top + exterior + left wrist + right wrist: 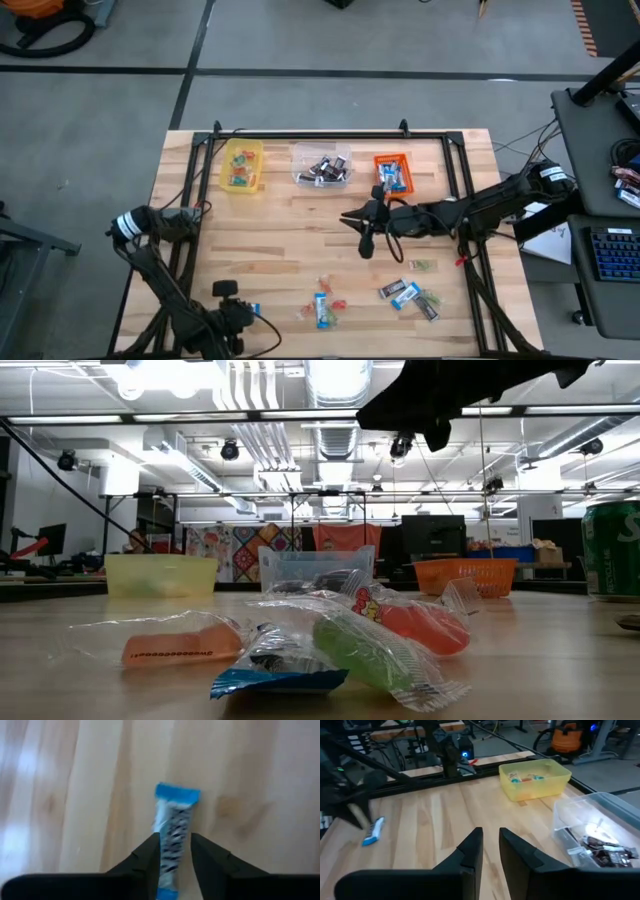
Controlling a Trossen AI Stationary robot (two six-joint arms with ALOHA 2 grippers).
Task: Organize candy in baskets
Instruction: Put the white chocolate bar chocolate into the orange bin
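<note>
I'm running the left gripper (175,852) low at the table's near left corner, fingers straddling a blue-and-white bar (172,827) lying flat on the wood; jaws are parted a little on either side of the wrapper, and I can't tell whether they're pinching it. I'm holding the right gripper (364,228) out over mid-table, just in front of the orange basket (391,172), nothing between its fingers, which are standing narrowly apart with a slim gap.

The baskets are sitting in a row along the far edge: yellow basket (242,165) on the left with small coloured pieces in it, clear basket (321,165) in the middle with dark wrapped pieces, orange one on the right with blue-and-white bars.

Loose candy is lying on the near half of the table: a small cluster (323,305) near front centre, another group (410,293) further right. In the low view a green can (612,550) is standing at the right edge.
</note>
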